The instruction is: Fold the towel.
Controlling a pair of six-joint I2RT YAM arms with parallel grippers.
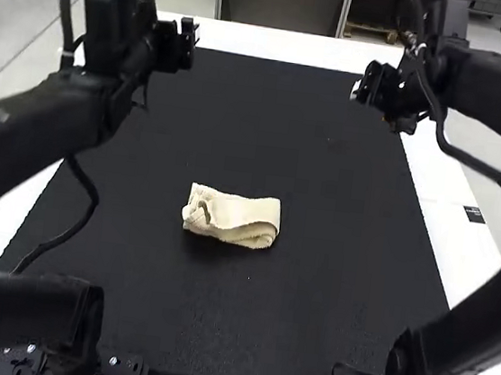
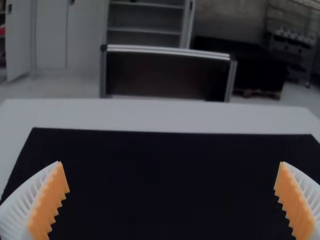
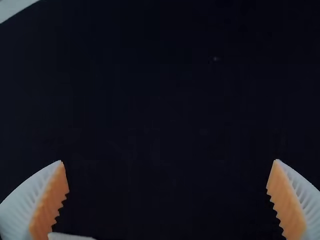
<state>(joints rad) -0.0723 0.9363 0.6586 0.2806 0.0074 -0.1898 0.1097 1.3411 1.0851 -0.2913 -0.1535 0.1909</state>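
Though the towel [image 1: 232, 214] lies folded into a short, thick band on the black mat [image 1: 208, 318], its left end is crumpled and its right end is a smooth, rounded fold, so I judge that only tidying is left. I should press gently from above and smooth outward, never pinching one layer alone, which could drag the folds open. Farther out, my left gripper [image 2: 170, 162] and right gripper [image 3: 169, 160] are spread wide, grasping nothing; beyond lies the white table [image 1: 276, 44].
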